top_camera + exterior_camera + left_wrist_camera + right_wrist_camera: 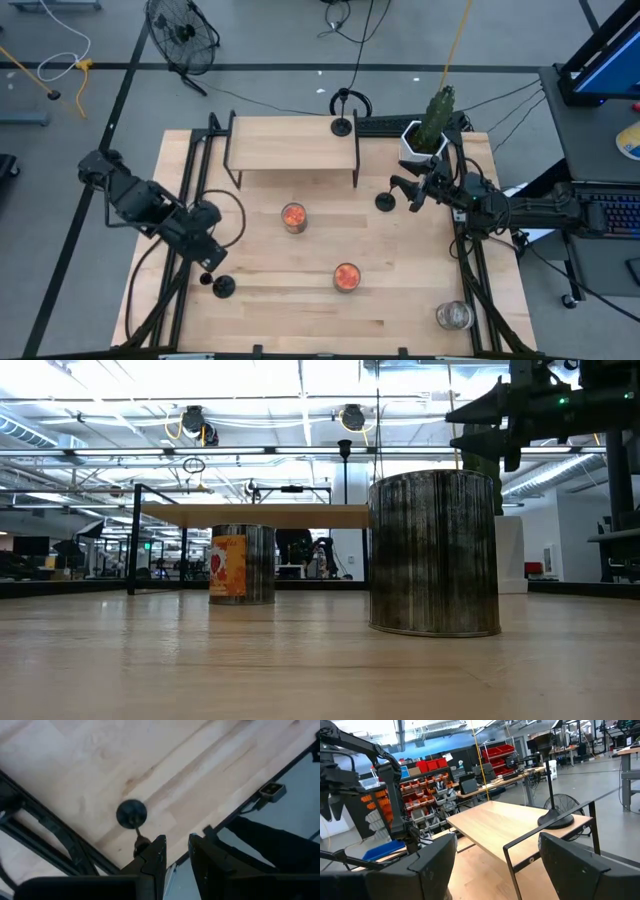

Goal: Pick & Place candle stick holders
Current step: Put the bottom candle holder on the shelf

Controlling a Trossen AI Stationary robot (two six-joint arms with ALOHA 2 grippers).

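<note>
- We count three candle stick holders in the high view: one on the shelf [292, 143] at the upper middle of the frame [343, 125], one on the counter [330, 310] just right of centre [385, 202], and one at the lower left [222, 287]
- The left gripper [207, 268] sits at the lower left of the high view, just above that lower-left holder; in the left wrist view the holder's [132, 813] round base lies flat on the wood and its stem reaches up beside our left finger [152, 865]
- Our left jaws stand narrow with a slim gap between them; the stem appears just outside that gap, so we judge it is not gripped, though contact is hard to tell
- The right gripper [412, 192] is at the middle right of the high view, near the centre-right holder, with its jaws wide and nothing between them
- The right wrist view looks across the shelf, where the holder [554, 821] stands upright near the edge
- We judge the task roughly a third done if the shelf is the goal: one holder placed, two still on the counter
- Two jars with orange contents [293, 217] [346, 277] and a clear glass jar [454, 316] are untouched; a potted plant [432, 125] stands at the upper right
</note>
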